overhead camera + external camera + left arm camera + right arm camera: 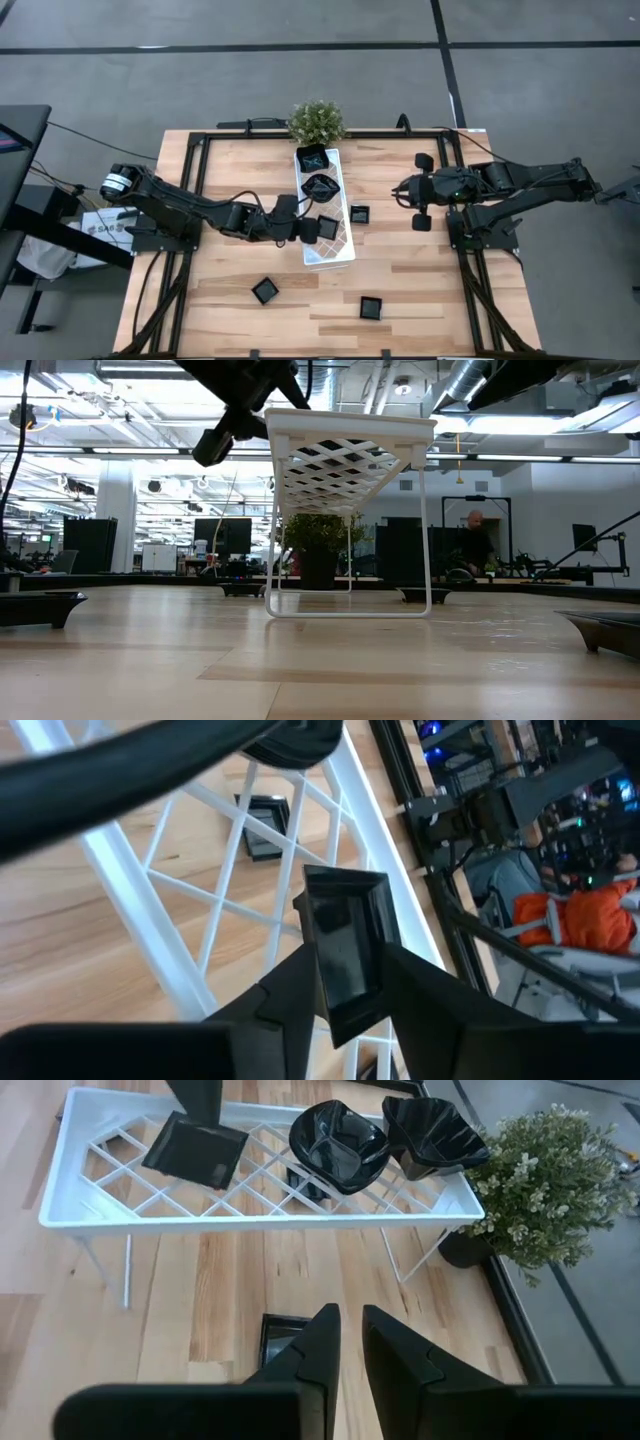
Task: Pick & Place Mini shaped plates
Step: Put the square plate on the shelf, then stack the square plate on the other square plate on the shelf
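Left wrist view alone: square plate (345, 945) between left gripper (335, 990) fingers.

On my table (240, 180), the tray (345, 255) stands centre with three plates (321, 186) on it; a plant (317, 121) behind; four plates (265, 290) lie on the table around it.

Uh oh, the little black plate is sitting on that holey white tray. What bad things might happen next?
1. The left gripper is open around the square glossy black plate, which rests on the white lattice tray. Pulling away crookedly might drag or tip it.
2. The tray stands on thin wire legs, so a bump might shake the two wavy-edged black dishes.
3. The right gripper hovers to the right of another small black plate on the wooden table; reaching now might crowd the left arm.
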Robot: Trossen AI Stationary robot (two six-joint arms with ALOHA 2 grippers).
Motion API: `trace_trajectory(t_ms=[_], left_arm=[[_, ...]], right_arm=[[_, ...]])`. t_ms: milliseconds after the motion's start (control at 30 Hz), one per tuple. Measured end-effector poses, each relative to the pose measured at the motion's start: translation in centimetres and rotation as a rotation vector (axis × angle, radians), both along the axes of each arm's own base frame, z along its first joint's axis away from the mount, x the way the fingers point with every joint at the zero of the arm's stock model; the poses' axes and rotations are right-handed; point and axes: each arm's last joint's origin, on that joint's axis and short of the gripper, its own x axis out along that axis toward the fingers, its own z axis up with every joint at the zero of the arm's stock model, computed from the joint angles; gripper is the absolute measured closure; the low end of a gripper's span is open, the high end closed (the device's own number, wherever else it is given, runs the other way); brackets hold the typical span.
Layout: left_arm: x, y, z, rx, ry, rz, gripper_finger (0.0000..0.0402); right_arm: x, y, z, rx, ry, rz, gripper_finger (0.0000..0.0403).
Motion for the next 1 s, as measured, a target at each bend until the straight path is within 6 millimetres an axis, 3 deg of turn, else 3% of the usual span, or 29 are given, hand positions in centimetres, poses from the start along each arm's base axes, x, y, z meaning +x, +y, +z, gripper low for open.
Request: trace_trajectory(t_ms=[633,800,1000], left_arm=[[-0.9,-0.7,0.5,-0.007,0.052,-0.092,0.0277],[-2.8,-0.4,2.5,0.036,0.083,-0.070,0.0277],[-5.2,-0.9,6.7,0.225,-0.033,-0.106,0.0278]], right_arm=[[0.1,0.0,-0.1,0.038,-0.008,-0.026,0.0357],[0.6,0.1,-0.2,0.038,-0.002,-0.027,0.0343],[2.2,-0.1,-1.0,0.078,0.028,-0.088,0.0339]])
